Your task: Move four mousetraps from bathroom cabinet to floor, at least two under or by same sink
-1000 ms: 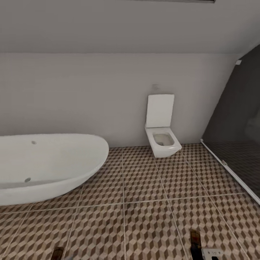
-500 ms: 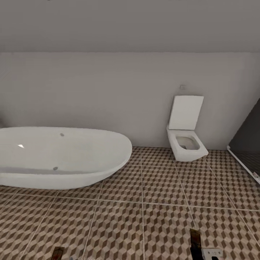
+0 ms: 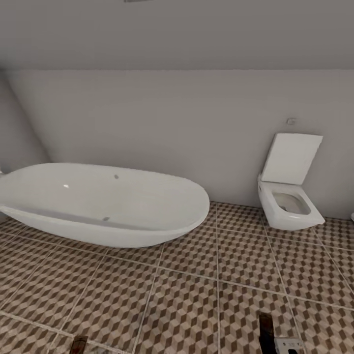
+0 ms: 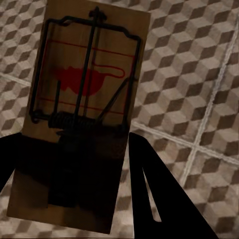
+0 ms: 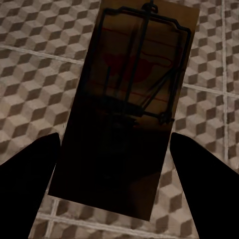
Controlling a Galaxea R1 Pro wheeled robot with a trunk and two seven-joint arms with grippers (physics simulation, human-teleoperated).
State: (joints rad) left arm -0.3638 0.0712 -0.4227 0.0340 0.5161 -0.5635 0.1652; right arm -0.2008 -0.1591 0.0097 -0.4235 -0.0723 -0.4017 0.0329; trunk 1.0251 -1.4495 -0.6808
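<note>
Carrying a mousetrap in each hand, I judge myself in the delivery step: the traps are out of the cabinet and need setting down on the tiles, at least two beside or under the sink.

Going left to right in the head view, the large white bathtub stands on the bathroom floor against the wall, and the white toilet with its lid raised sits well apart from it on the far right.

My left gripper is clamped on the near end of the left mousetrap, a flat brown wooden slab with a dark wire bar, a coiled spring and a red mouse print, held above the patterned tiles. My right gripper likewise grips the right mousetrap, the same slab but shadowed, its red print faint.

Next, I reckon, I must find the sink, lower both arms near it and release each trap flat on the tiles.
</note>
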